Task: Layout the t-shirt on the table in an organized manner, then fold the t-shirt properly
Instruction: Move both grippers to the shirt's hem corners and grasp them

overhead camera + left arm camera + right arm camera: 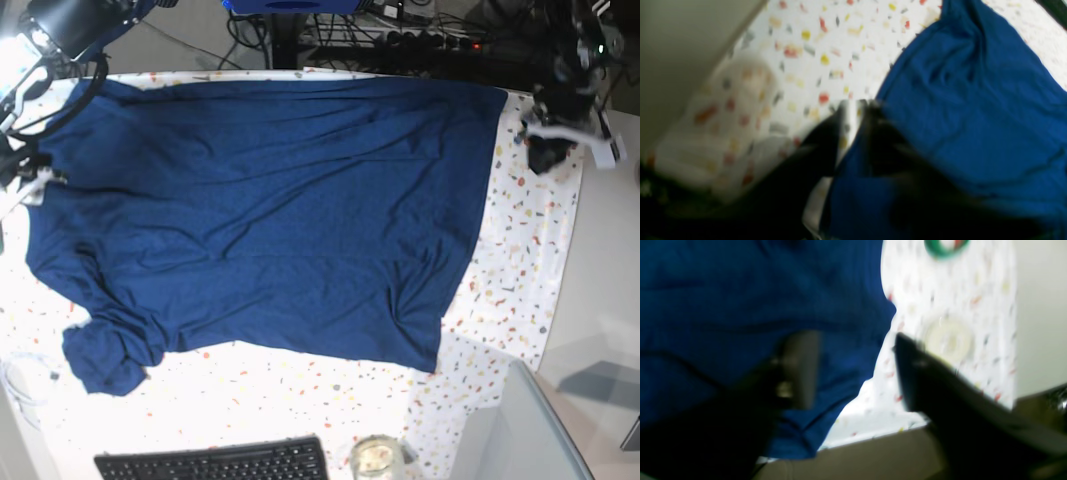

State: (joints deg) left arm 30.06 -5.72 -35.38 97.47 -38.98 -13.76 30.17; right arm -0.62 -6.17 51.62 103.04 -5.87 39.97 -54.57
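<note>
The t-shirt [270, 215] lay spread across most of the table [520, 270], roughly flat with wrinkles, one sleeve bunched up near the keyboard [215, 462] side. The left gripper [853, 113] had a narrow gap between its jaws, one finger over the shirt's edge and the other over bare tabletop; too blurred to tell whether it pinched cloth. The right gripper [853, 370] stood with jaws wide apart, straddling the shirt's edge, one finger over fabric, the other over the table, nothing held. A glass jar [373, 457] sat just beside the keyboard.
</note>
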